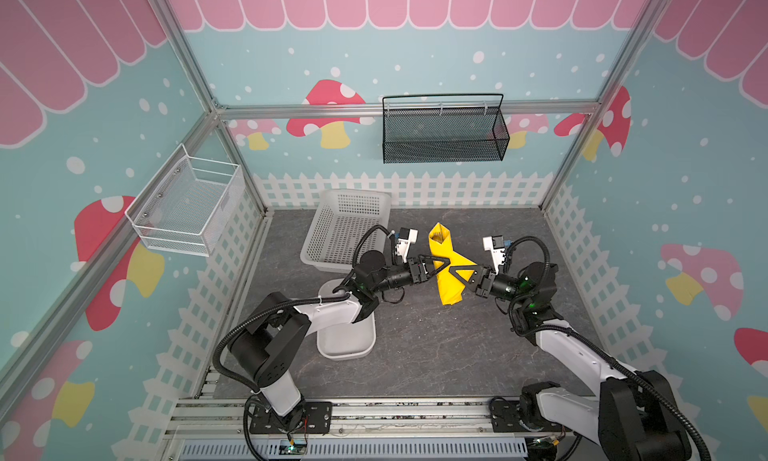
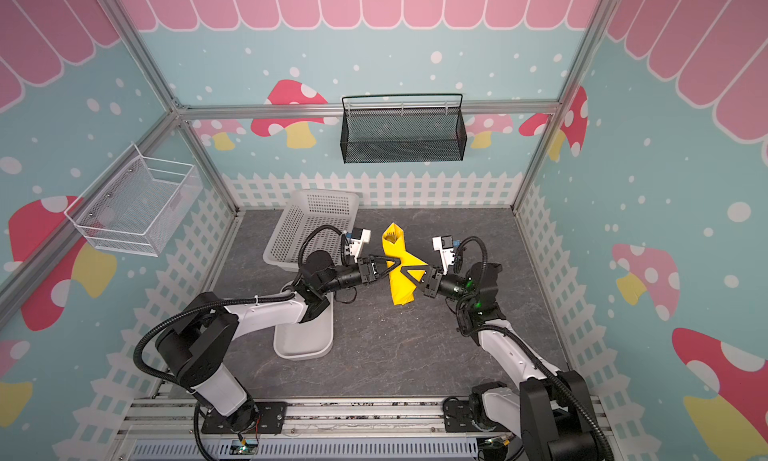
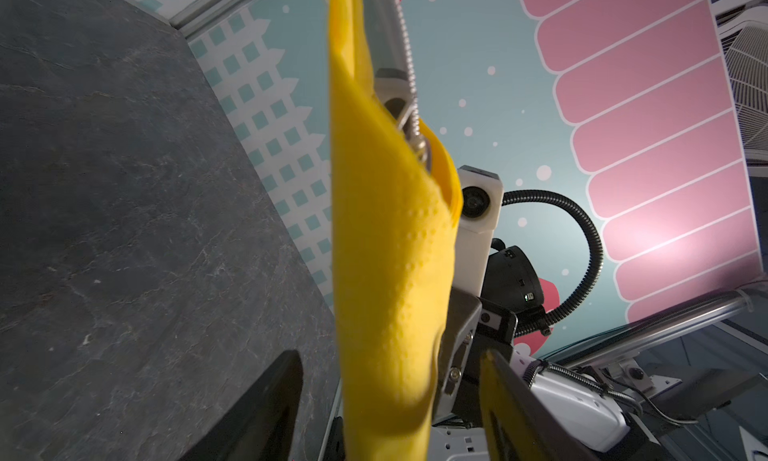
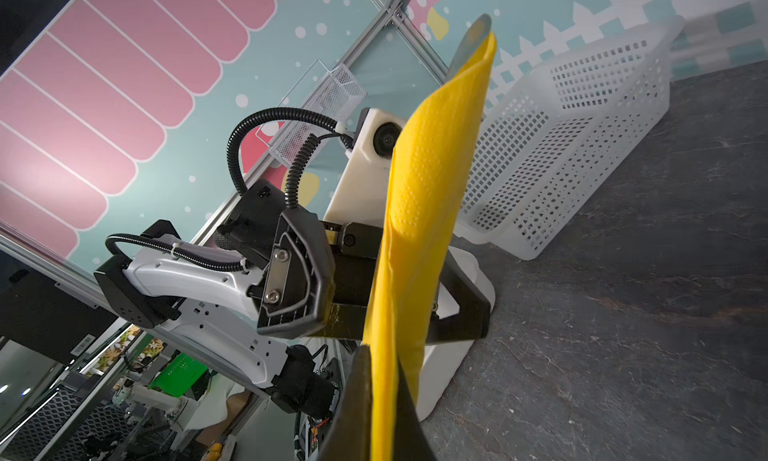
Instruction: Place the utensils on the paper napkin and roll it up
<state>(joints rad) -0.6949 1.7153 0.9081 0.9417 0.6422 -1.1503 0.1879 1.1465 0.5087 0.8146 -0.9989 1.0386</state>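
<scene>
Status: roll looks mostly done, I'm in the finishing/tidy step.

- The paper napkin (image 1: 448, 290) is wrapped into a tube and held up off the table (image 1: 415, 355), standing steep, between my two arms.
- The utensils (image 3: 395, 56) are inside it, with metal ends sticking out of the open upper end. I can't tell which piece is which from here; one edge looks serrated, so probably the knife.
- My right gripper (image 1: 457, 274) is clamped tight on the lower half of the roll and carries the whole load.
- My left gripper (image 1: 441, 264) is part-open and straddles the roll mid-height, one jaw each side. In the left wrist view there's daylight around the paper, so no grip.
- A loose flap flares out toward the right arm, so the wrap isn't snug.

Next, as I read it: close the left on the tube, gently since the paper is thin, so the flap can be tucked. Keep the roll steep-to-level so the cutlery doesn't slide out. The white perforated basket (image 1: 345, 230) and the white oblong tray (image 1: 347, 342) are close on the left, so mind the elbow.
</scene>
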